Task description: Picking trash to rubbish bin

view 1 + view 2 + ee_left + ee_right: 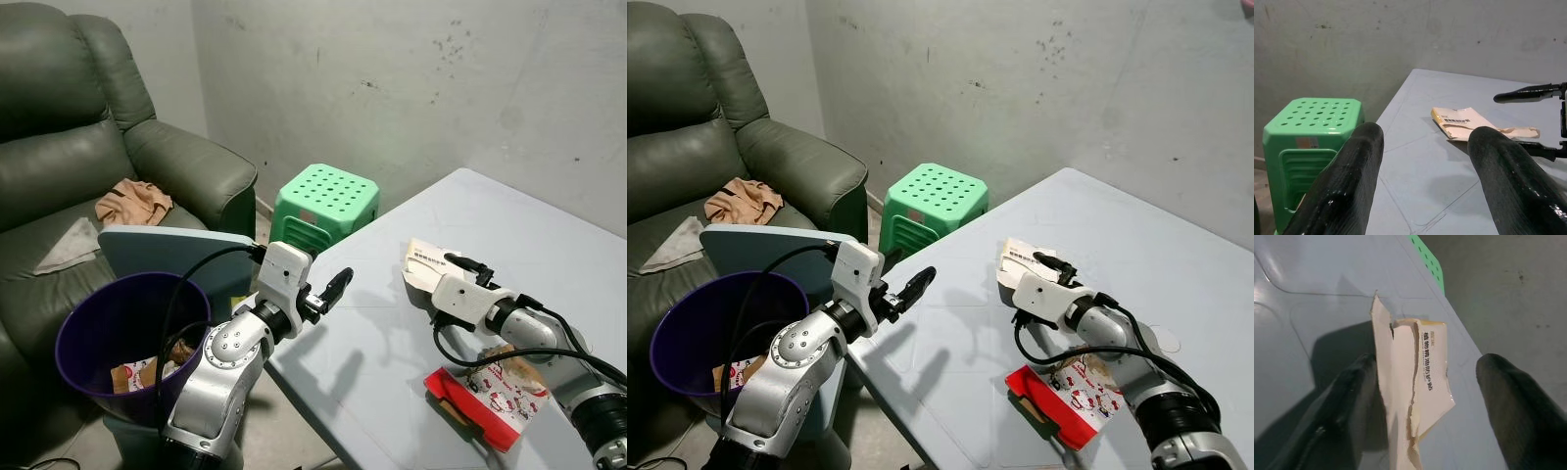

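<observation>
Torn cream carton (423, 262): lies flat on the pale grey table (509, 225), mid-table, ragged edge up, printed label showing; bare tabletop spreads beyond it toward the far edge and wall

Right gripper (1425, 396): fingers spread wide, straddling the carton, one finger (1347, 401) just beside its torn edge, the other (1518, 406) apart from it on the far side; nothing gripped

Left gripper (333, 291): raised over the table's left edge, fingers parted and empty, aimed across the table at the carton; open tabletop lies between the two grippers

Red-and-white snack packet (495, 397): on the near right part of the table, just under the right forearm, close to the near edge

Purple rubbish bin (93, 338): stands on a grey-blue chair left of the table, beside the left arm, mouth open, some wrappers (137, 372) inside; a grey-blue flat panel (167, 250) stands against its far rim

Green plastic stool (323, 206): far left of the table, near the wall, in the gap between table and armchair

Dark green armchair (88, 147): far left, with a tan cloth (132, 203) on its seat
</observation>
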`<state>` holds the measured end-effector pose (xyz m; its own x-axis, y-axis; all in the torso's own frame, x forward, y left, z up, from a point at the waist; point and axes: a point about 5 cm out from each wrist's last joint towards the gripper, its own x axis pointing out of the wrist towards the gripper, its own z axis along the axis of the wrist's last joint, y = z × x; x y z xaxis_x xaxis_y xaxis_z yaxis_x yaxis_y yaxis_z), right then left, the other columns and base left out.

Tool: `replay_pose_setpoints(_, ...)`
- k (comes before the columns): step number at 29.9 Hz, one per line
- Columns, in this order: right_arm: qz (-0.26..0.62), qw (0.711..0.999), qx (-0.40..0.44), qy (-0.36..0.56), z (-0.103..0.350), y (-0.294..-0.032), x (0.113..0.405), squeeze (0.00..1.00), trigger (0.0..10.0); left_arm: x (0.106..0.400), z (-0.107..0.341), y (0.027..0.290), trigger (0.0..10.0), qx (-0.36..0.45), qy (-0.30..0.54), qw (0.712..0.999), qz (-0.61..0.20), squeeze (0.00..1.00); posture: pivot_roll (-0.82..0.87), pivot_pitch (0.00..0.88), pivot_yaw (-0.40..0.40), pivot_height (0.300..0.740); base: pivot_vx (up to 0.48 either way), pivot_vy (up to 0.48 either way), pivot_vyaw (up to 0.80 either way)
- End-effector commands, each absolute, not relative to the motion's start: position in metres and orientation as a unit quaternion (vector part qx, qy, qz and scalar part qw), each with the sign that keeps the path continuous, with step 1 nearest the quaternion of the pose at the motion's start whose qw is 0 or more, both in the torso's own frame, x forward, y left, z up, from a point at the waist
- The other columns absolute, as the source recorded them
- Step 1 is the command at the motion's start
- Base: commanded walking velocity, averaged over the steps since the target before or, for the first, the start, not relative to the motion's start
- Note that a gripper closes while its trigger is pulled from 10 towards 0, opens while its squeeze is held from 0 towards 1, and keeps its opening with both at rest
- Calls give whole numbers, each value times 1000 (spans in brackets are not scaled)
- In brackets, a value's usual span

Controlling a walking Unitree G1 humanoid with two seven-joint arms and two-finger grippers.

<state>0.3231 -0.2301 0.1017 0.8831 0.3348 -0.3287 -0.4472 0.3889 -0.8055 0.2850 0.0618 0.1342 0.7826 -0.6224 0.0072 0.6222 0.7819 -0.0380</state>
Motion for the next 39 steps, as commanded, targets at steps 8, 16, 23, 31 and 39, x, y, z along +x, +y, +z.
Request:
replay_pose_setpoints(8,232,825,-513,53,104,-231,325,0,0,288,138,60,10000,-15,-2,943,-333,0,58,0,-73,740,0,0,0)
replay_pose_setpoints(16,235,824,-511,65,101,-231,324,0,0,289,139,61,10000,-14,-3,943,-333,0,61,0,-73,740,0,0,0)
replay_pose_setpoints(23,243,819,-515,71,99,-231,322,0,0,290,140,61,10000,-12,-4,943,-331,0,59,0,-74,740,0,0,0)
replay_pose_setpoints(31,247,818,-514,75,96,-231,320,0,0,290,140,62,10000,-12,-5,944,-330,0,59,0,-72,740,0,0,0)
replay_pose_setpoints(39,248,819,-512,79,95,-230,319,0,0,291,140,63,10000,-10,-6,944,-328,0,61,0,-70,740,0,0,0)
